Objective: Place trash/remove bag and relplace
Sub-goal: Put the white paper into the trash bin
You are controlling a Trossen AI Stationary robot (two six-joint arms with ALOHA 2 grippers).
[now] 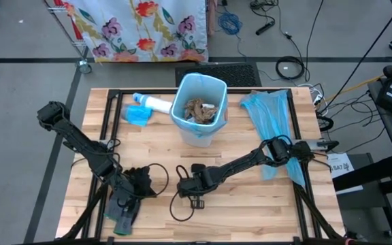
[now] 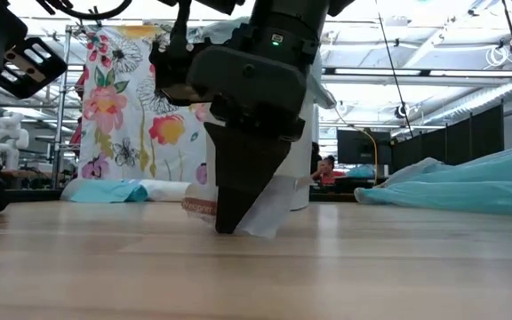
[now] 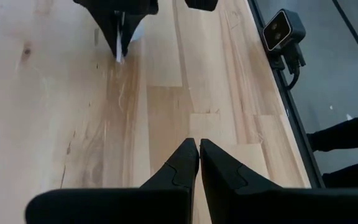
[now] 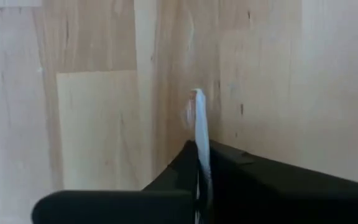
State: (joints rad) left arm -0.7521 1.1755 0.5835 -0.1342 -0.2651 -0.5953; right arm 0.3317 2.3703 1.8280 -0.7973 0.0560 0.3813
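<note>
My right gripper (image 1: 186,185) stands at the table's near middle, pointing down, shut on a white paper scrap (image 2: 265,218). The left wrist view shows it far off with the scrap (image 3: 119,50). A white bin (image 1: 198,129) lined in blue stands upright at the far middle. Brown and white trash wads (image 1: 199,110) lie inside it. My left gripper (image 3: 197,152) is shut on nothing, low over the near-left table (image 1: 123,216). My right gripper pinches the white paper scrap between its two fingers, coming from above and pointing down. The scrap's thin edge (image 4: 198,118) sticks out past the fingertips. In the low view its lower edge (image 2: 260,233) reaches the tabletop beside the fingers (image 2: 229,209).
A crumpled blue bag (image 1: 271,116) lies on the far-right table. A white tube bottle (image 1: 156,103) and a blue wad (image 1: 136,114) lie left of the bin. A dark bundle (image 1: 140,181) sits by my left arm. A small camera (image 3: 283,30) stands at the near edge.
</note>
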